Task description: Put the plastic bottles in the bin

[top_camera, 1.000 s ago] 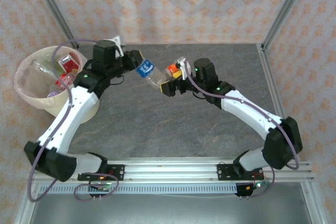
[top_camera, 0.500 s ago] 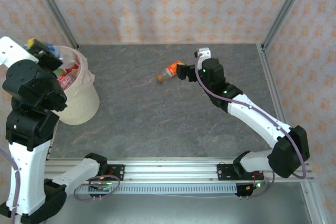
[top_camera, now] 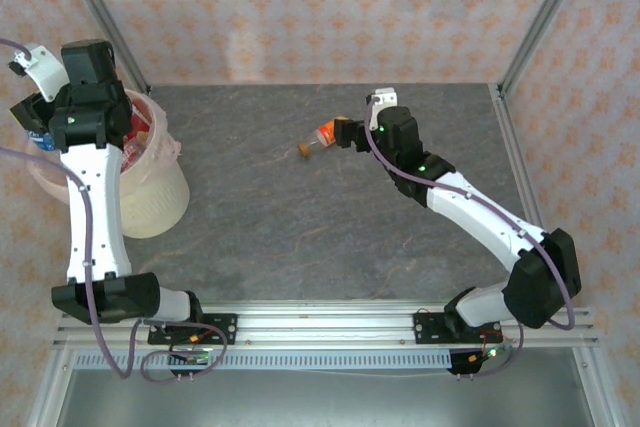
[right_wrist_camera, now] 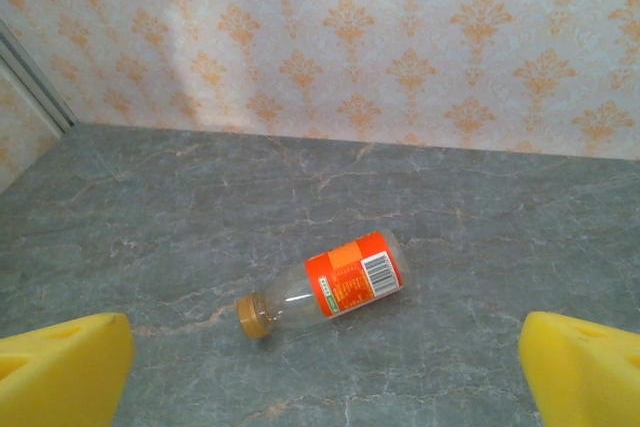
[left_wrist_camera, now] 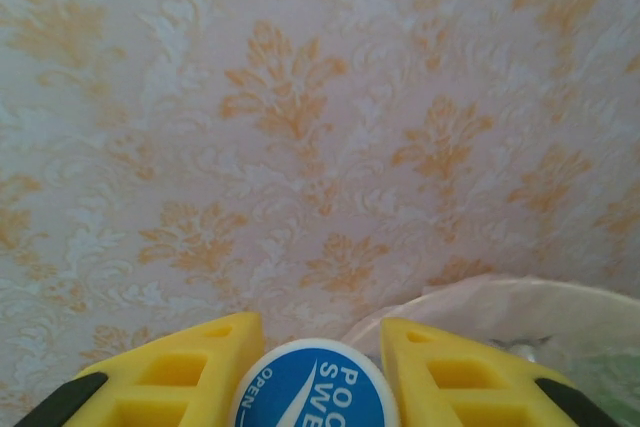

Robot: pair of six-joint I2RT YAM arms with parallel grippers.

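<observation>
A clear bottle with a blue cap (left_wrist_camera: 315, 387) sits between the yellow fingers of my left gripper (left_wrist_camera: 320, 337), which is shut on it. That gripper (top_camera: 35, 119) is raised over the far-left rim of the bin (top_camera: 150, 209), facing the wallpapered wall. The bin's bag-lined rim (left_wrist_camera: 500, 312) shows below it, with several bottles (top_camera: 140, 133) inside. An orange-labelled bottle (top_camera: 318, 135) lies on its side on the table, brown cap to the left. My right gripper (top_camera: 350, 134) stands just right of it, wide open, and the bottle (right_wrist_camera: 330, 285) lies ahead of the fingers (right_wrist_camera: 70, 362).
The grey stone-pattern table (top_camera: 300, 217) is walled by patterned panels on aluminium posts (top_camera: 535, 17). The bin stands at the table's left edge. Bare table surrounds the orange bottle.
My left arm has swung from the table's middle up to the bin's far-left rim with the blue-capped bottle. The orange bottle now lies free, with the right gripper just beside it.
</observation>
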